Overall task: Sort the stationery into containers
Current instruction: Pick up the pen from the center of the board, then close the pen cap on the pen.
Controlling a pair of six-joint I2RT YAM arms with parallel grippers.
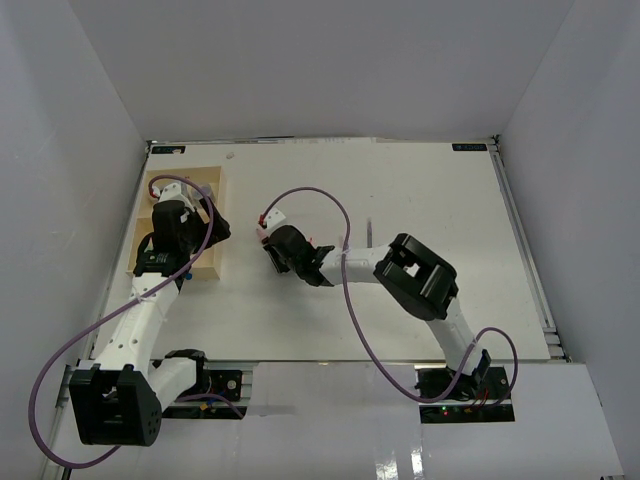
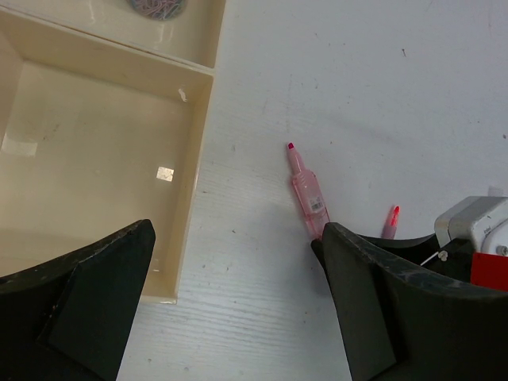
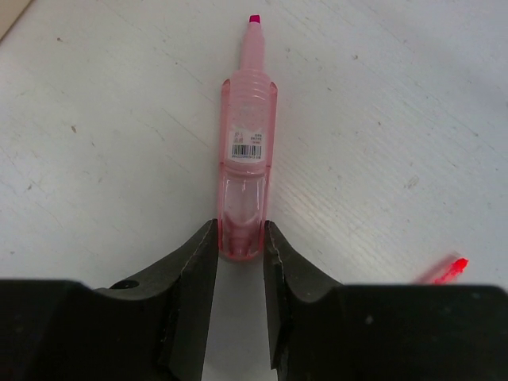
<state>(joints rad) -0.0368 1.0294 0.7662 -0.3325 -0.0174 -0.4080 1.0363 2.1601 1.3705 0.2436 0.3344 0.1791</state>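
at the right gripper (image 3: 240, 235), pink marker (image 3: 248, 143) tail pinched, tip pointing away

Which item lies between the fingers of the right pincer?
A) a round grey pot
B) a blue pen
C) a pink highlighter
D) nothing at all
C: in the right wrist view, the rear end of the pink highlighter sits between the two fingers of the right pincer, which press its sides, while its tip points away across the white table.

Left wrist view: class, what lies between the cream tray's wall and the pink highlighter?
Only bare white table lies between the tray and the pink highlighter; the left wrist view shows that stretch.
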